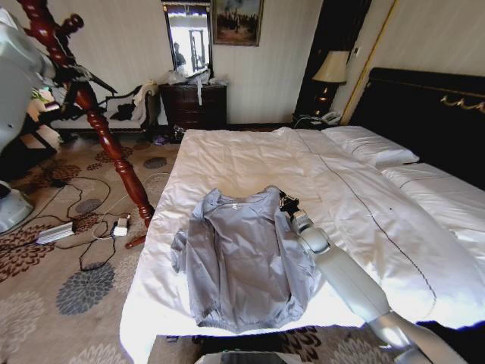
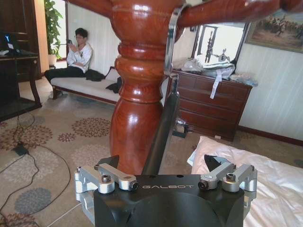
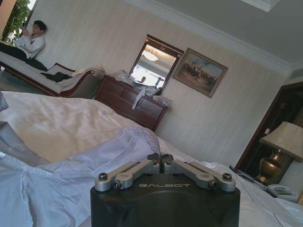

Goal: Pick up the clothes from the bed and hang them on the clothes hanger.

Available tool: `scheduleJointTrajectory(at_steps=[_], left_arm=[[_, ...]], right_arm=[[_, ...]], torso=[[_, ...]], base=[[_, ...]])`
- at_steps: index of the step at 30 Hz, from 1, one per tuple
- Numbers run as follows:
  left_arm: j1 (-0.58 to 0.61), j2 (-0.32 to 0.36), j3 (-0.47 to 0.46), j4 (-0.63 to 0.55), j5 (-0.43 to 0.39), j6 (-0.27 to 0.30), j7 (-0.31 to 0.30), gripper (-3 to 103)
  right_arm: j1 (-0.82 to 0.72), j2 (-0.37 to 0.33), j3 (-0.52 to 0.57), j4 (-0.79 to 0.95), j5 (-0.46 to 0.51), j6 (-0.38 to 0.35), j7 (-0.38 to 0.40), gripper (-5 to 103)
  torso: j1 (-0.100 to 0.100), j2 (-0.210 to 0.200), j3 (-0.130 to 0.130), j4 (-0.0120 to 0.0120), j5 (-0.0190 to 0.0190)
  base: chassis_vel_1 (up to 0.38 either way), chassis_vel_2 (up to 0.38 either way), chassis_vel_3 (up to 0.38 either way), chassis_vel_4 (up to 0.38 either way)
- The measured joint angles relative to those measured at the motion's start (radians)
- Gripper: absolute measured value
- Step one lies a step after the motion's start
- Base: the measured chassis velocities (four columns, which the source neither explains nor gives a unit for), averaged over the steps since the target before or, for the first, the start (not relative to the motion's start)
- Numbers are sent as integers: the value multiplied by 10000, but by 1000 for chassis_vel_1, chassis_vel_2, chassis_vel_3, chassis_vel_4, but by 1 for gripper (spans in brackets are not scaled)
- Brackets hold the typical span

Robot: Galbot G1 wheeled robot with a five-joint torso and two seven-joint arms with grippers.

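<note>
While the head view lays the whole bed [image 1: 250, 163] out, its grey-blue jacket [image 1: 242, 262] spread flat on the near left part of the smooth white sheet, collar toward the far end, the right wrist view shows the right gripper [image 3: 160, 159] pressed together on a gathered fold of that thin, crinkled cloth. At the jacket's right shoulder the right gripper [image 1: 286, 203] meets it. Beside the glossy turned wooden coat stand [image 2: 139, 85], the left gripper [image 2: 161, 177] stands spread around the black hanger [image 2: 161, 135], apparently without pinching it, silver wire hook [image 2: 169, 45] over a peg.
</note>
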Motion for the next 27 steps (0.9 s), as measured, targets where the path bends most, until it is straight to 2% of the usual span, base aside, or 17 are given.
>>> scheduleJointTrajectory(at_steps=[3,5,7,8,9,11,13,15,16,17,20,21,22,25,27], left_arm=[[3,-200,-62,326,307,-3,69,103],[13,-273,-104,466,501,-5,267,100],[68,-313,-211,511,645,-6,415,90],[81,-313,-228,507,662,-6,437,90],[119,-311,-255,470,684,-6,476,80],[132,-313,-266,447,686,-7,477,80],[148,-323,-278,384,686,-7,459,68],[150,-323,-279,348,682,-7,455,68],[151,-324,-280,273,670,-7,428,57],[151,-324,-280,243,663,-7,399,57],[173,-229,-232,38,717,-8,363,42],[173,-229,-232,38,717,-8,363,42],[191,-151,-180,-63,791,-8,406,36],[221,-50,-151,-213,822,-8,461,30],[249,-2,-151,-274,825,-9,494,20]], right_arm=[[81,41,54,-63,72,-6,2,0],[141,26,63,-127,105,-7,3,0],[207,-1,80,-162,138,-4,3,0],[225,-3,89,-166,150,-3,3,0],[247,-5,98,-170,169,0,3,0],[248,-4,99,-171,170,0,3,0],[235,8,99,-171,169,0,3,0],[226,13,99,-171,168,1,3,0],[214,33,91,-171,155,1,3,0],[214,43,86,-172,144,1,3,0],[220,49,46,-177,118,2,1,0],[220,49,46,-177,118,2,1,0],[228,43,40,-177,113,2,1,0],[240,26,38,-176,113,2,1,0],[237,-9,36,-172,114,2,1,0]], torso=[[0,0,0,-9,4],[1,0,0,-9,3],[2,0,1,-6,1],[1,0,0,-6,0],[0,0,0,-4,0],[0,1,0,-4,1],[0,0,0,-5,0],[0,0,0,-5,0],[1,0,0,-9,2],[0,0,0,-9,2],[0,0,-1,-6,2],[0,0,-1,-6,2],[0,0,0,-6,0],[0,0,-1,-2,0],[0,0,-1,-4,0]], base=[[0,0,0,0],[0,0,0,0],[0,0,0,0],[0,0,0,0],[0,0,0,0],[0,0,0,0],[0,0,0,0],[0,0,0,0],[0,0,0,0],[0,0,0,0],[0,0,0,0],[0,0,0,0],[0,0,0,0],[0,0,0,0],[0,0,0,0]])
